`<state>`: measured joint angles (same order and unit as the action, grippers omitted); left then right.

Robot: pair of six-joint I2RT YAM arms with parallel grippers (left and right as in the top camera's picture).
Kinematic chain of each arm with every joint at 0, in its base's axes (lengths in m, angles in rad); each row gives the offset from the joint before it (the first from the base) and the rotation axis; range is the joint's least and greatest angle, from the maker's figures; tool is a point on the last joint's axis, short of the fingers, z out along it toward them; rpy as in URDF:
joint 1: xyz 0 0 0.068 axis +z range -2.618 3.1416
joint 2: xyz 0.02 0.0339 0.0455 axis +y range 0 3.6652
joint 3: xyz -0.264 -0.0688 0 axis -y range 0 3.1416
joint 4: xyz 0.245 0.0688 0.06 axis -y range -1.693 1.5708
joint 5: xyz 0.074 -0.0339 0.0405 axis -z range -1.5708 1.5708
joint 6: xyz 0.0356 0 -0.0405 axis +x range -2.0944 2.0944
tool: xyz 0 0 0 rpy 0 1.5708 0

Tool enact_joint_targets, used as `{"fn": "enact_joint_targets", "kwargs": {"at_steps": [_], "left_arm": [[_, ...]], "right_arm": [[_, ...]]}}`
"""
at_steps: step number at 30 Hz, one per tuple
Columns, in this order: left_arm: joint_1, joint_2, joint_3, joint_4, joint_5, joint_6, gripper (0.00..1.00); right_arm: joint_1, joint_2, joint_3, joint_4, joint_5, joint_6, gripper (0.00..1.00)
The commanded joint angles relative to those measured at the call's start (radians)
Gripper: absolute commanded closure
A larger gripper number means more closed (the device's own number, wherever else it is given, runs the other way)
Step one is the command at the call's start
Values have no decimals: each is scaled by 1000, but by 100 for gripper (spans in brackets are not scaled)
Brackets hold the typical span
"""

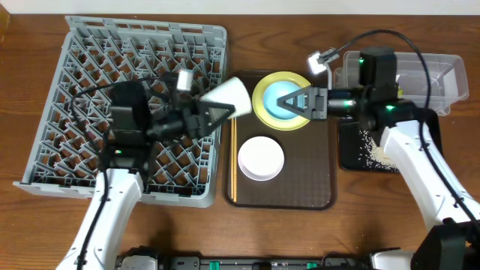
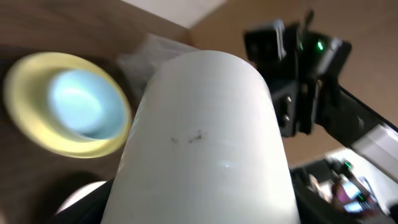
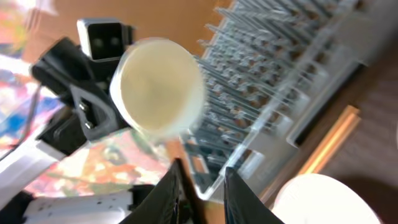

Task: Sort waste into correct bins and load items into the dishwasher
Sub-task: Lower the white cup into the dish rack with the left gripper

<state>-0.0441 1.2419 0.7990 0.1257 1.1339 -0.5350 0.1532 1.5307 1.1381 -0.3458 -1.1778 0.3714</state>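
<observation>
Cup (image 1: 234, 94), white, gripped by our left gripper (image 1: 217, 111) over the right edge of the dish rack (image 1: 67, 90); our right gripper (image 1: 294, 103), fingers narrowly parted, hovers above the blue bowl (image 1: 274, 101) on the yellow plate (image 1: 262, 86).

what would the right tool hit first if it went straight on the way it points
Probably the white cup in the left tool, dead ahead of the right tool; relative height is unclear.

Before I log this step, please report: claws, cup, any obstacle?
Left claw shut on white cup, at dish rack edge. Right claw open, empty, over light blue bowl. No obstacle seen.
</observation>
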Motion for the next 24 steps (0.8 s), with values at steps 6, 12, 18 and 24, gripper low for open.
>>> {"fn": "enact_joint_targets", "kwargs": {"at_steps": [6,12,18,24], "left_arm": [[143,-48,11,-214,-125,177,94],[232,-145,64,-521,-466,279,94],[251,-157,199,-900,-968,294,94],[250,-126,208,-1000,-1067,291,94]], "right_arm": [[-35,-18,8,-264,330,-298,78],[-35,-109,56,-457,586,-389,77],[-35,-204,92,-553,714,-396,76],[-35,-225,91,-581,733,-396,75]]}}
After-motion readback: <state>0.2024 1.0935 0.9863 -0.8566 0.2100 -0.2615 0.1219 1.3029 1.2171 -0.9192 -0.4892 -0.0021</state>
